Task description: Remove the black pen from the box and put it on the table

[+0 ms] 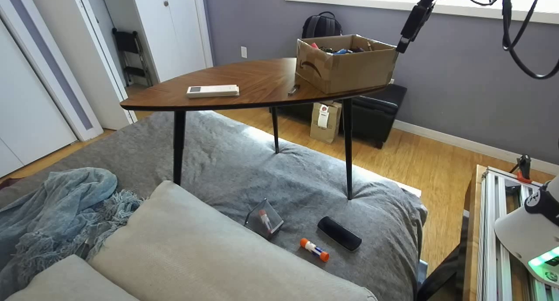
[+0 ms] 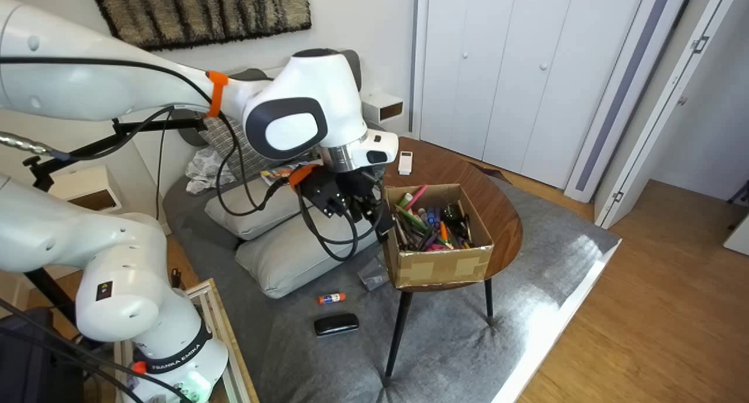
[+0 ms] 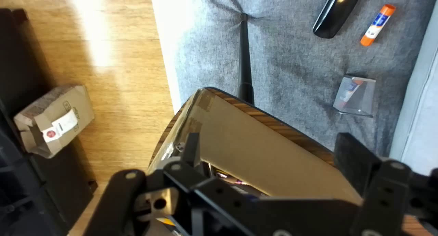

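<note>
Table (image 1: 260, 74) stretches open in an exterior view from the white slab (image 1: 213, 91) to the cardboard box (image 1: 360, 71), which we see crowding the rounded edge; the wrist view shows only a narrow strip of wood beyond it. There we find the gripper (image 3: 269, 147) unclenched, fingers spread wide, the box's side showing between them; whether it touches, we cannot tell. In an exterior view the black pen (image 1: 294, 90) lies on the table just beside the box, near the edge: short, thin, dark, its finer details too small to read.
</note>
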